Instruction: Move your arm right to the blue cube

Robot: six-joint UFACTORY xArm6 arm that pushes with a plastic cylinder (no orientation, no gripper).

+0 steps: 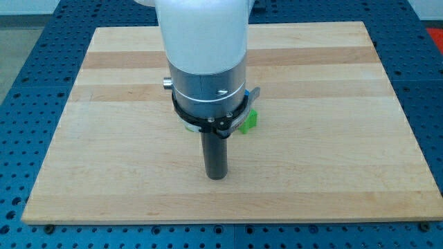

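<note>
My arm's white and silver body fills the upper middle of the camera view, and its dark rod comes down to the wooden board. My tip (217, 176) rests on the board a little below the board's centre. A green block (250, 120) shows only partly, just to the right of the arm's body and above and to the right of my tip; its shape cannot be made out. A small green sliver (190, 127) peeks out at the arm's lower left edge, above and left of my tip. The blue cube does not show clearly; the arm hides most of the board's middle.
The wooden board (332, 159) lies on a blue perforated table (21, 138) that shows around its edges. The arm's wide body hides the board's upper middle.
</note>
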